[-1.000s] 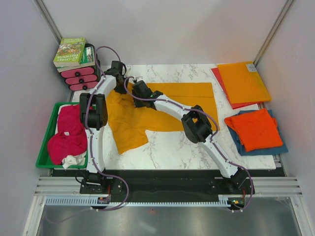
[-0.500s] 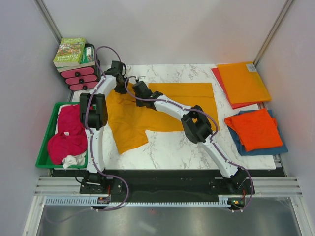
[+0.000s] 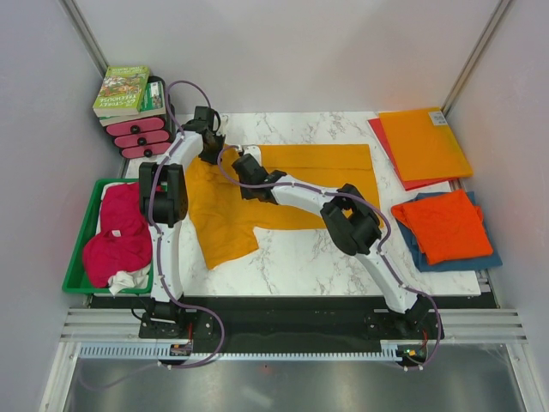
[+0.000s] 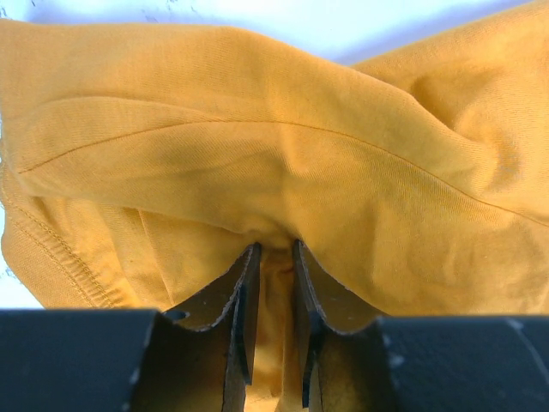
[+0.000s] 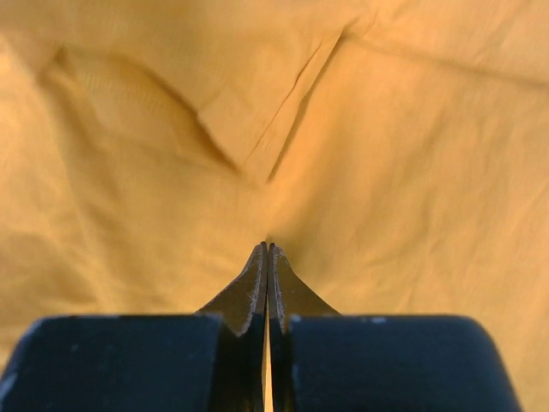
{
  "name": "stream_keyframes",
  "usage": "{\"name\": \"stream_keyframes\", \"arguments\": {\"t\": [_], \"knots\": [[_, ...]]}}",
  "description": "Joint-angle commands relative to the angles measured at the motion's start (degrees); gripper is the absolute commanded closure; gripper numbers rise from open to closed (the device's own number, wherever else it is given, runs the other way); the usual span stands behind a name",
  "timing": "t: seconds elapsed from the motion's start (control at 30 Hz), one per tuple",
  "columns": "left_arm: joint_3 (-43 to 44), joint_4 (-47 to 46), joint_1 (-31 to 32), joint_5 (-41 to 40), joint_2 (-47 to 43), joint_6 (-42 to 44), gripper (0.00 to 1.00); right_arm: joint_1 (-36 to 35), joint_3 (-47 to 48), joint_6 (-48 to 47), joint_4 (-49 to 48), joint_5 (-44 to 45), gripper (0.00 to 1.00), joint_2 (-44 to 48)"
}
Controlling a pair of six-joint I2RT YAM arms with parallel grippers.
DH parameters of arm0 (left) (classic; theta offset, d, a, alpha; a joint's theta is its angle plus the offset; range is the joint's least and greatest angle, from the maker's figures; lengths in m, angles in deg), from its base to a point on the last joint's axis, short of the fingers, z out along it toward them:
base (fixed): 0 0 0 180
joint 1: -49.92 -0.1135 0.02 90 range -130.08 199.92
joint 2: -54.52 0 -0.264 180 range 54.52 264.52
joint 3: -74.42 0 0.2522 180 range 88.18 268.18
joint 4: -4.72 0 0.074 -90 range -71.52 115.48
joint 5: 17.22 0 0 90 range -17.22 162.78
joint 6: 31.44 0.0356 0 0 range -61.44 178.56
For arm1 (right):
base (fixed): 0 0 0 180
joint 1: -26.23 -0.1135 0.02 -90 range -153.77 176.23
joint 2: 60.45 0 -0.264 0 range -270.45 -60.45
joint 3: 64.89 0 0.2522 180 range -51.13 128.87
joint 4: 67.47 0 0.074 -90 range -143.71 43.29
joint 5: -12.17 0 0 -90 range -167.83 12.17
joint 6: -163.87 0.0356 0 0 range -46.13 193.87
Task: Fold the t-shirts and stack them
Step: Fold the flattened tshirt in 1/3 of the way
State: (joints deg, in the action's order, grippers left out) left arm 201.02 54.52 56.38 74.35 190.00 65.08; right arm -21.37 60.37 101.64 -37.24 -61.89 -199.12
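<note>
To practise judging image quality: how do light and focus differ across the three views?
Top external view: even light, sharp throughout. Left wrist view: table washed out white, golden-orange t-shirt weave crisp. Right wrist view: same cloth softer, weave lost.

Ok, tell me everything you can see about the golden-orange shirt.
The shirt is soft, plain golden-orange cloth with stitched hems, spread on the marble table. Its right part lies flat; its left part is rumpled, with a flap reaching toward the near edge. The left pincer pinches a bunched fold at its far left corner. The right pincer, shut, has its tips against the cloth near the middle; whether it holds any I cannot tell.
</note>
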Motion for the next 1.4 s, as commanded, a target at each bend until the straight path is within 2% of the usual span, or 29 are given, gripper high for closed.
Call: {"name": "stream_keyframes", "arguments": {"t": [0.0,0.27,0.33,0.37,0.47,0.53,0.63,0.67,0.77,0.93,1.17,1.37], "knots": [[-0.51,0.53,-0.04,-0.33,0.31,1.83,0.72,-1.45,-3.13,1.23,-1.79,1.02,1.00,5.34],[-0.51,0.62,-0.04,-0.42,0.66,1.91,0.72,-2.24,-7.97,1.85,-3.98,2.59,1.00,7.45],[-0.51,0.62,-0.04,-0.42,0.40,1.74,0.71,-1.98,-5.88,1.59,-3.90,4.35,0.88,7.89],[-0.51,0.53,-0.04,-0.42,0.31,1.56,0.71,-1.80,-4.55,1.24,-3.64,4.53,0.72,7.80],[-1.21,0.01,-0.13,1.68,-2.05,0.07,0.65,-0.57,1.77,0.18,-2.59,4.10,0.59,5.96],[-3.05,-2.09,-0.31,4.22,-5.39,-1.51,0.60,0.83,8.42,-0.26,-0.66,2.09,0.59,2.72],[-4.38,-2.63,-0.22,6.86,-8.55,-3.18,0.57,2.85,15.38,0.09,0.75,0.49,0.63,-2.38],[-4.55,-2.63,-0.13,7.22,-9.00,-3.27,0.57,3.29,16.63,0.44,0.84,-0.73,0.72,-4.66],[-6.13,-2.46,0.05,8.02,-10.50,-2.92,0.57,4.79,20.15,1.67,0.93,-2.23,0.86,-8.00],[-7.89,-2.02,0.05,6.44,-9.71,-1.52,0.61,5.05,20.77,2.46,0.06,-3.11,1.00,-10.21],[-9.13,-2.02,0.05,6.52,-9.36,-1.51,0.64,4.53,19.20,3.96,-2.23,-3.29,1.00,-9.79],[-9.13,-1.84,0.31,5.38,-8.13,-0.55,0.65,2.69,14.54,3.43,-4.78,2.94,1.00,-4.51]]}}
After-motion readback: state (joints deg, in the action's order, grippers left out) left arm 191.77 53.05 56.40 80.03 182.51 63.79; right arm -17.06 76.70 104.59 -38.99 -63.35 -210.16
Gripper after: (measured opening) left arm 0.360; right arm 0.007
